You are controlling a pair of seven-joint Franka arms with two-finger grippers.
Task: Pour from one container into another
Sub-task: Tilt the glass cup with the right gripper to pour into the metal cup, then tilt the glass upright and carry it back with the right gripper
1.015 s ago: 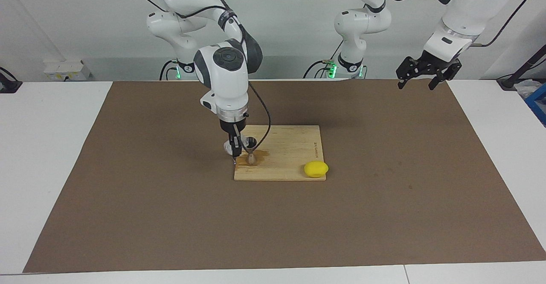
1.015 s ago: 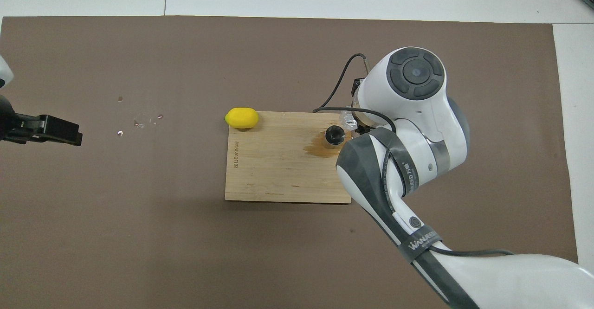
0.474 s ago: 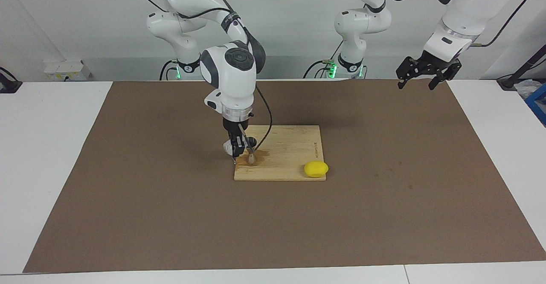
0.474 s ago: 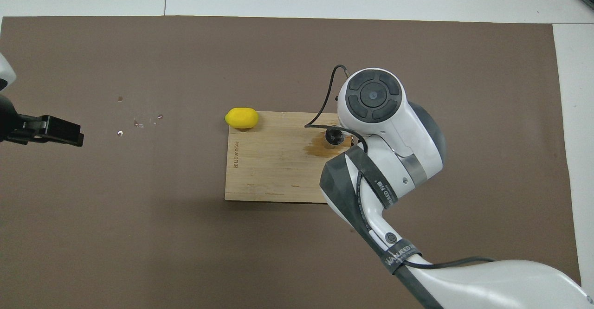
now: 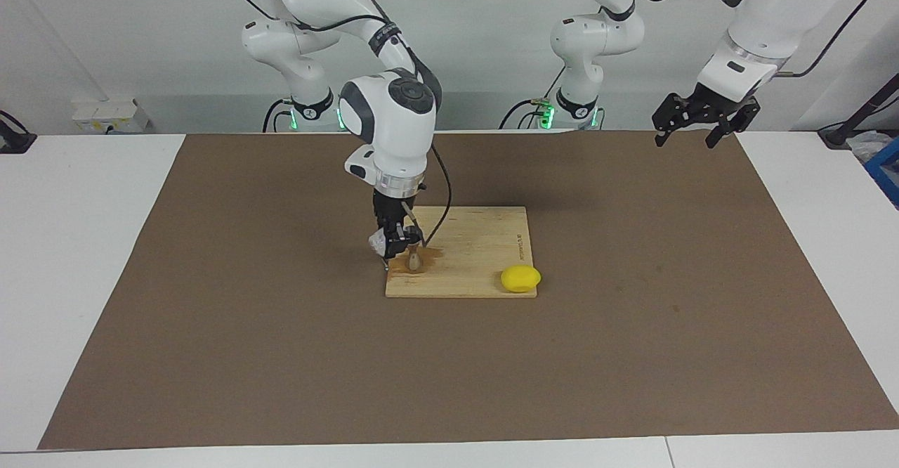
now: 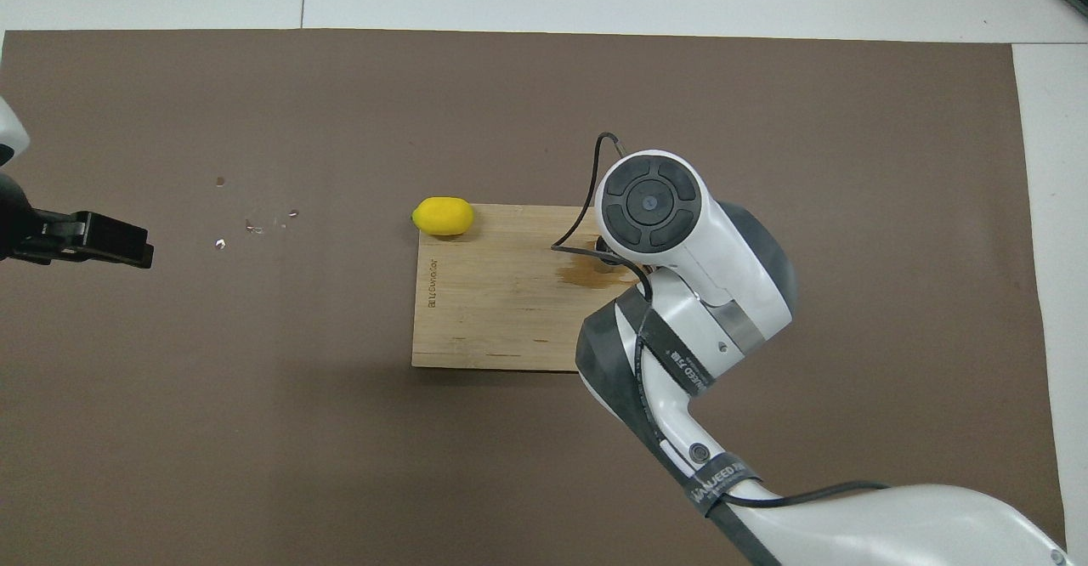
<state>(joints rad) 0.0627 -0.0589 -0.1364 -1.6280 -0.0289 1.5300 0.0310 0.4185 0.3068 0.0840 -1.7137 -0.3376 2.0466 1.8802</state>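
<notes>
My right gripper (image 5: 388, 247) hangs low over the wooden board's (image 5: 477, 243) corner at the right arm's end, shut on the small clear glass cup (image 5: 378, 244). The cup is held tilted right beside the steel jigger (image 5: 414, 258), which stands upright on the board in a brown wet stain (image 5: 430, 253). From overhead the right arm's wrist (image 6: 650, 205) covers the cup and part of the jigger. My left gripper (image 5: 692, 122) waits open and empty, raised over the mat's corner near its own base, and shows again in the overhead view (image 6: 106, 241).
A yellow lemon (image 5: 520, 279) lies at the board's corner farther from the robots, toward the left arm's end. The stain (image 6: 586, 273) spreads on the board (image 6: 493, 311). A few small bits (image 6: 255, 226) lie on the brown mat.
The right arm's wrist has swung over the jigger toward the left arm's end, tipping the held cup further. The jigger, lemon and left arm have not moved.
</notes>
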